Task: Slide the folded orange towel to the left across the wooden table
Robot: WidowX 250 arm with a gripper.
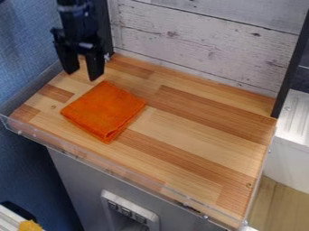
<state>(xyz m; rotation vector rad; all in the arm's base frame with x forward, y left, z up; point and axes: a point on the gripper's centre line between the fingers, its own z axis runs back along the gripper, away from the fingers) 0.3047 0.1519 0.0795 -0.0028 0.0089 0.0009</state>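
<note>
hanging near one cloth (104, 109): one claw (83, 75)

Likely a lab mock-up of a kitchen, wooden counter (199, 122), clear plastic edging (109, 170), whitewashed plank backboard (205, 45)

The upper part of the arm (77, 11) is cut by the top edge of the picture. The hand (83, 76) hides a piece of the desk's (199, 135) left edge, and the cloth (104, 110) covers the wood under it. A yellow thing (29, 226), cut at the bottom, I cannot identify. The marks on the switches (126, 210) are too small to read.
</note>
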